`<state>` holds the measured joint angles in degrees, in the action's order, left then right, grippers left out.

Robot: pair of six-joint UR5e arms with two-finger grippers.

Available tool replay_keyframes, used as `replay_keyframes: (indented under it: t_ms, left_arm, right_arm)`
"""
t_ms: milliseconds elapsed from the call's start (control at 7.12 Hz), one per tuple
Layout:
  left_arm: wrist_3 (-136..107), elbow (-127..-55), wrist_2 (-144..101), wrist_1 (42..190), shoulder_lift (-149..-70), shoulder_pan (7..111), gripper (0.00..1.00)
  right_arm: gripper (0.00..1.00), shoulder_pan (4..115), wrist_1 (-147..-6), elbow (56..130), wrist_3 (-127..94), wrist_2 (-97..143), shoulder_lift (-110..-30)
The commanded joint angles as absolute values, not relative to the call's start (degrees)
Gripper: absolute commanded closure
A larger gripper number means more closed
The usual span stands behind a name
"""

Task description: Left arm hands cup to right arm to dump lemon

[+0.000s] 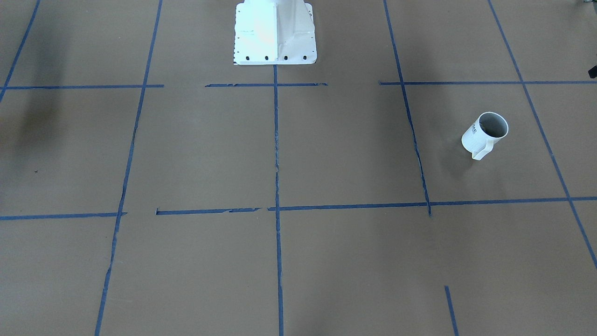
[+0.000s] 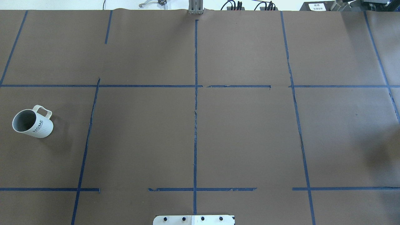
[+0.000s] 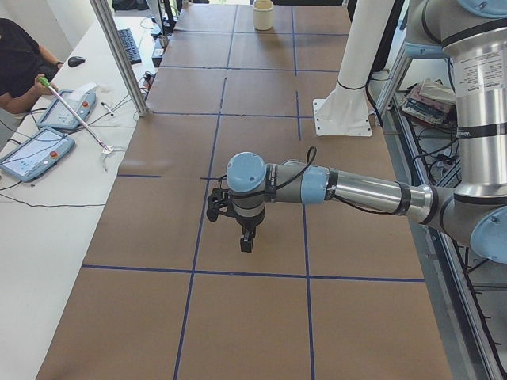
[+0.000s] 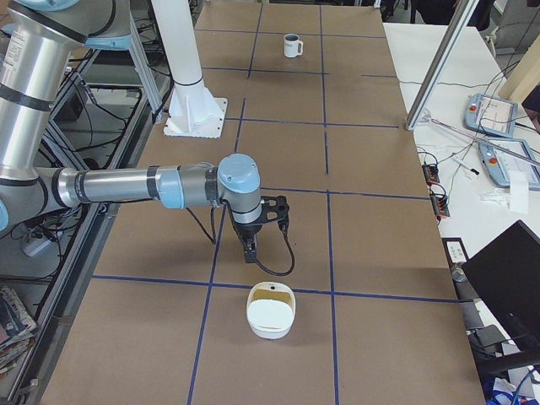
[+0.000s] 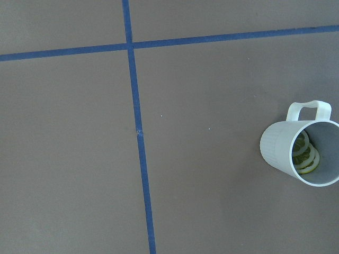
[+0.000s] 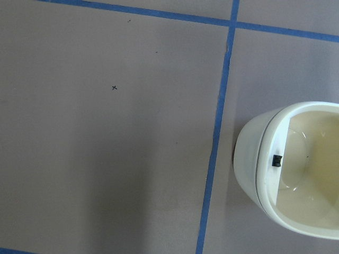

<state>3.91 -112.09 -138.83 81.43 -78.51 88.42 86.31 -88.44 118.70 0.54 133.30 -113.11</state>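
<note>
Cup point(image 2: 32, 123) upright on the brown counter point(image 2: 243, 131), far out on the robot's left side.
Yellow-green lemon slices point(image 5: 306, 156) inside. Left end effector point(image 3: 242, 229) and right end effector point(image 4: 251, 245) low over the counter, neither touching the cup; cannot tell the opening of either, seen only from the side views. White bowl point(image 4: 271, 310) just beside the right one.

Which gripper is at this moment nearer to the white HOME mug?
Left. The left gripper hovers near the mug; the right gripper hangs far off, beside the cream bowl.
</note>
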Motion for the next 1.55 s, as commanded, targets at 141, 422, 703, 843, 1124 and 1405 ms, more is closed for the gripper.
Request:
replay_keyframes:
  t_ms: [141, 422, 703, 843, 1124, 1405]
  left_arm:
    - [4.31, -112.67, -139.04, 82.44, -77.7, 88.07, 0.0]
    - [4.22, -112.41, -138.61, 82.7, -77.34, 88.07, 0.0]
    - [4.22, -111.71, -138.87, 82.79, -77.43, 87.98, 0.0]
    - [4.13, -111.62, -138.69, 82.71, -78.04, 87.98, 0.0]
    - [4.13, -111.89, -138.87, 82.79, -77.96, 88.07, 0.0]
    - [4.13, -112.58, -138.96, 82.79, -77.87, 88.07, 0.0]
  right_arm:
    - [0.0, 86.22, -88.51, 118.65, 0.53, 133.33, -112.76]
    - [0.0, 86.13, -88.59, 118.65, 0.0, 133.5, -112.59]
    - [0.0, 86.13, -88.59, 118.48, -0.17, 136.66, -112.41]
    - [0.0, 86.13, -88.42, 118.39, 0.09, 136.67, -112.41]
    - [0.0, 86.22, -88.33, 118.39, 0.53, 136.67, -112.41]
    - [0.0, 86.22, -88.33, 118.39, 0.53, 136.67, -112.41]
